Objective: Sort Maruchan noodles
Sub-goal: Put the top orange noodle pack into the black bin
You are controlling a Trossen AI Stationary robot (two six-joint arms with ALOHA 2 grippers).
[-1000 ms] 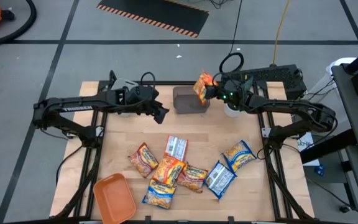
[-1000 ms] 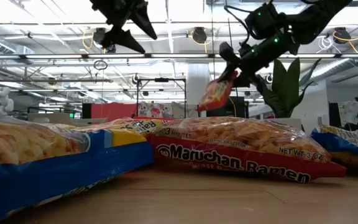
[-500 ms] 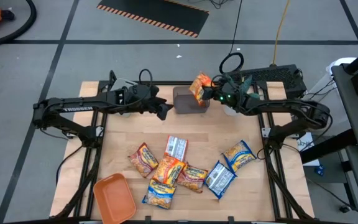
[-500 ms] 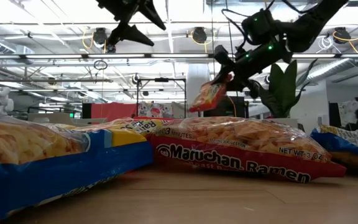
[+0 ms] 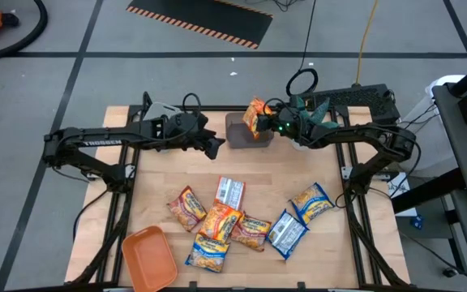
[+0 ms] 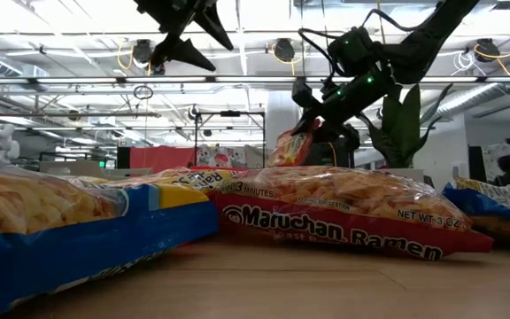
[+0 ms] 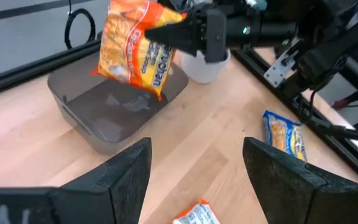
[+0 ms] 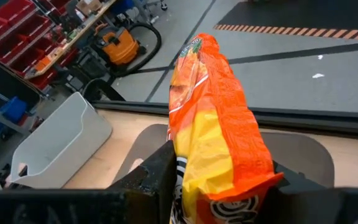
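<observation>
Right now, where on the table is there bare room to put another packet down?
Bare wood lies between the left gripper and the orange tray, along the table's left side. The near middle is crowded with noodle packets. The right gripper holds an orange packet over the grey bin.

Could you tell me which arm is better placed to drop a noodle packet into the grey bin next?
The right. Its gripper is shut on an orange packet held above the grey bin. The left gripper hangs open and empty beside the bin.
</observation>
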